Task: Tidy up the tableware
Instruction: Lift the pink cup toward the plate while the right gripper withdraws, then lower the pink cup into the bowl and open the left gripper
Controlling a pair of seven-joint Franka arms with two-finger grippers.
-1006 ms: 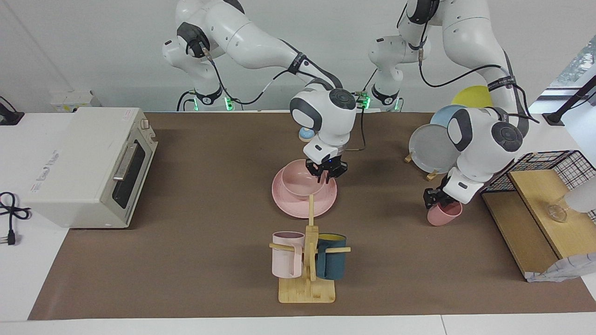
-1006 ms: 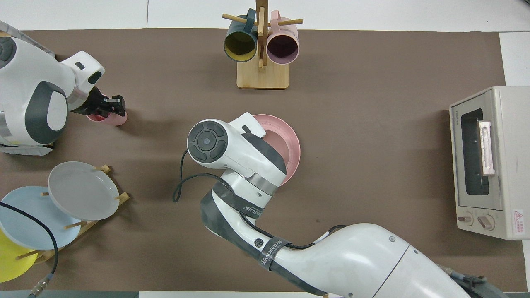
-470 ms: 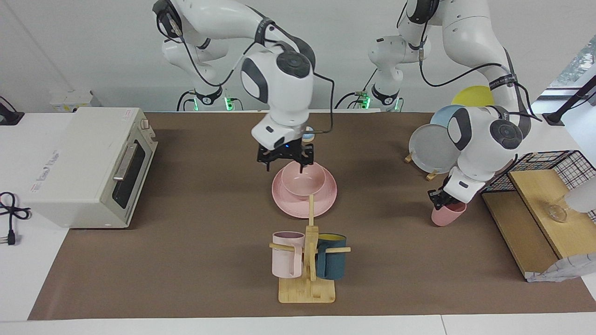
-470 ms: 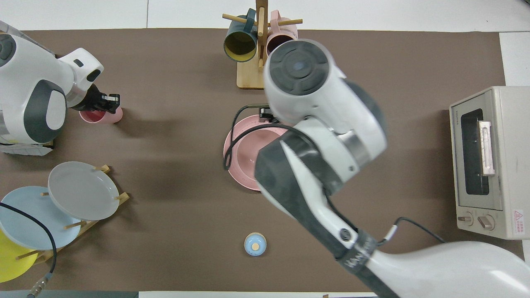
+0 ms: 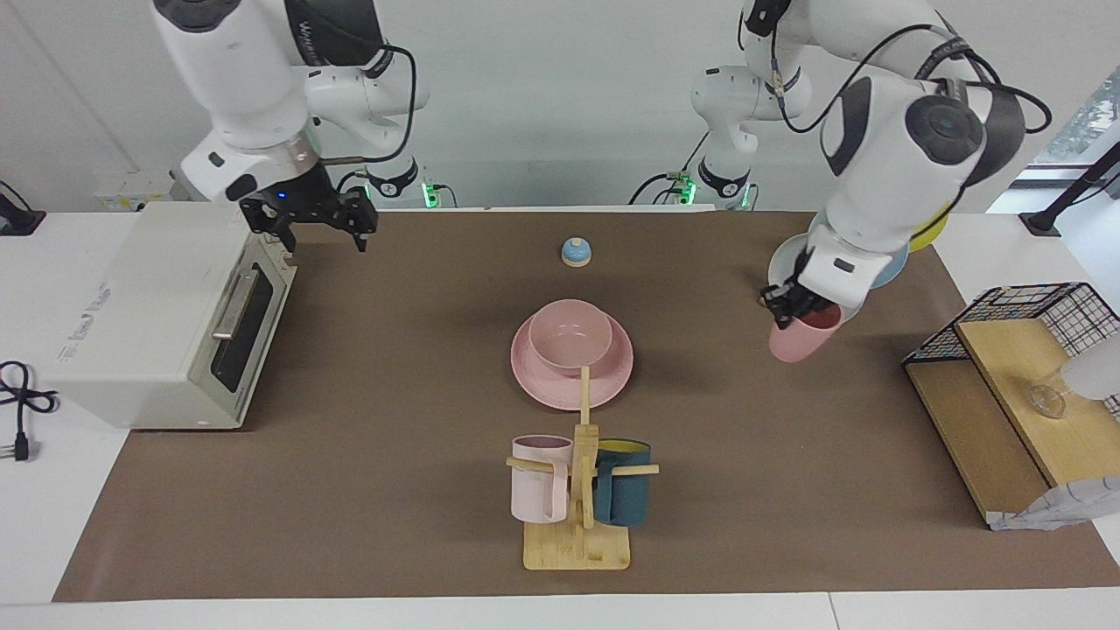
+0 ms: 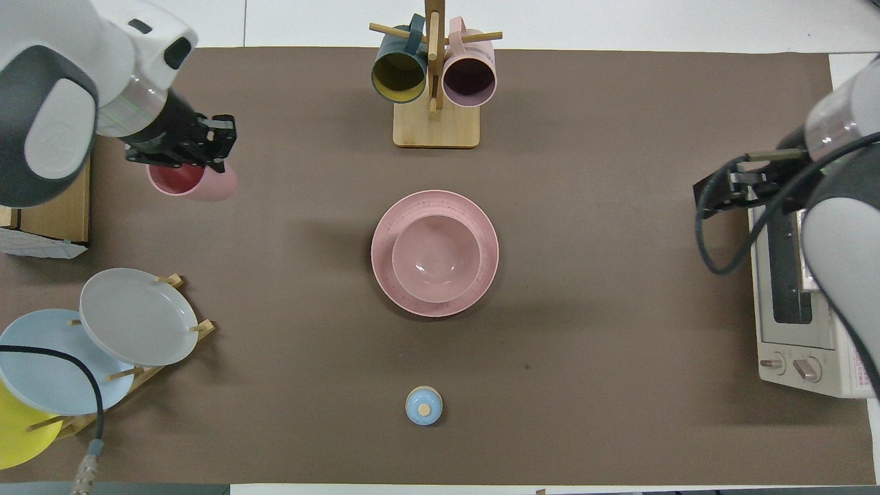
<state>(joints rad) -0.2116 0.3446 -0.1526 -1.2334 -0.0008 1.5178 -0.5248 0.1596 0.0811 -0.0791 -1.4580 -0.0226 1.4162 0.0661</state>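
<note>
left pincer (image 5: 790, 302) grips raised pink cup (image 5: 803, 333).

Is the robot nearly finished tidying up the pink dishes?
Partly. Done: the pink bowl already sits on the pink plate mid-table. In hand: the left claw holds the pink cup by its rim, lifted and tilted, toward the left arm's end of the table. Left: the cup probably has to join the bowl and plate. The right claw is still moving, open, by the toaster oven's front.
</note>
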